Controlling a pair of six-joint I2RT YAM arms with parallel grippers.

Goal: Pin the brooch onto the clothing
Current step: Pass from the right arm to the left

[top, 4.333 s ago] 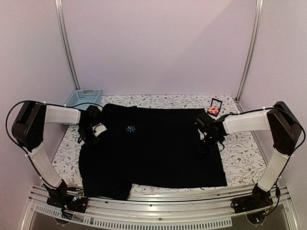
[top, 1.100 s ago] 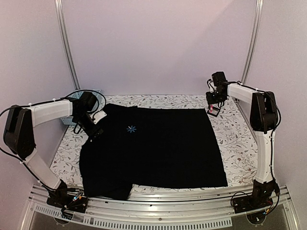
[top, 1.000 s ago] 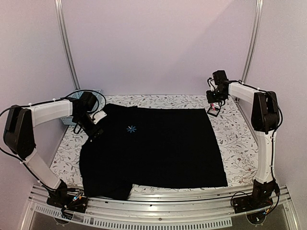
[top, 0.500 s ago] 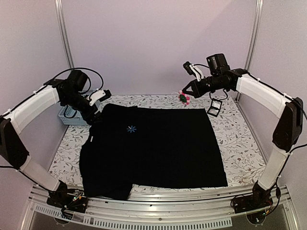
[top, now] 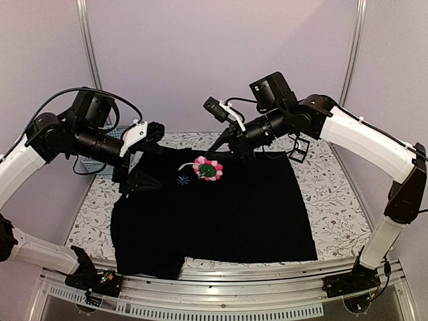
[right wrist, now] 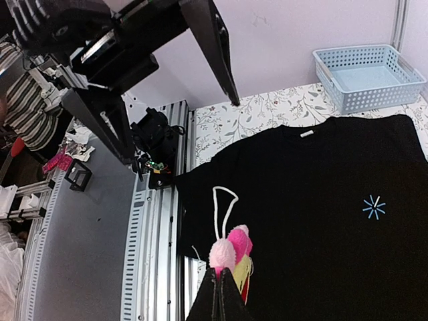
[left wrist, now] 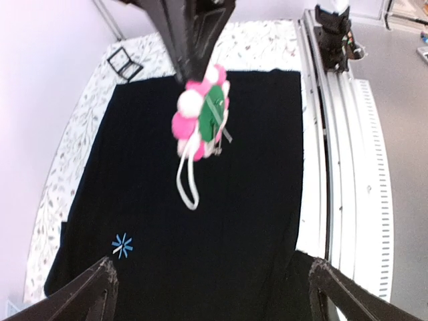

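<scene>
One brooch, pinched by right gripper | left gripper wide | loop clear from wrists

Pink-petalled flower brooch with green round centre, white cord loop dangling; pinched from above by closed dark right gripper. Below: large black soft-fabric shirt, spread flat, small light-blue star emblem near lower left. Fingertips of left gripper wide apart at bottom corners. Small black frame stand on floral-patterned table cover, upper left.
</scene>
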